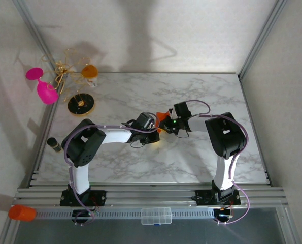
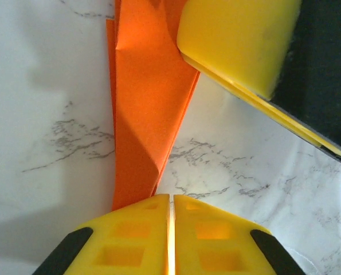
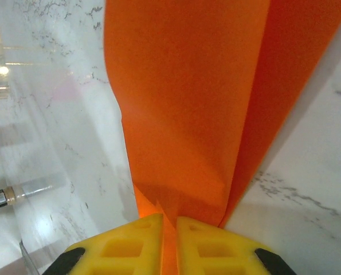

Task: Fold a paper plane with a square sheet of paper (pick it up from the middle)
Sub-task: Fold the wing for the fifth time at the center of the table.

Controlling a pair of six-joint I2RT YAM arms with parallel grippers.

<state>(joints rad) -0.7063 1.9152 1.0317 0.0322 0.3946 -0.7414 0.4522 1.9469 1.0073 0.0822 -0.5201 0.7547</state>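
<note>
- In the top external view, the two arms are brought together near the middle of the desk [image 1: 201,91]. The orange paper [image 1: 163,115] is seen between the left end effector [image 1: 155,133] and the right end effector [image 1: 167,122].
- In the left wrist view, the left end effector's fingers [image 2: 130,235] are nearly closed. The paper, folded into a narrow strip, runs from their tips above the marble. Whether it is pinched cannot be told.
- In the right wrist view, the right end effector is slightly open around the paper, with orange showing in the slit between its fingers [image 3: 130,246].
</note>
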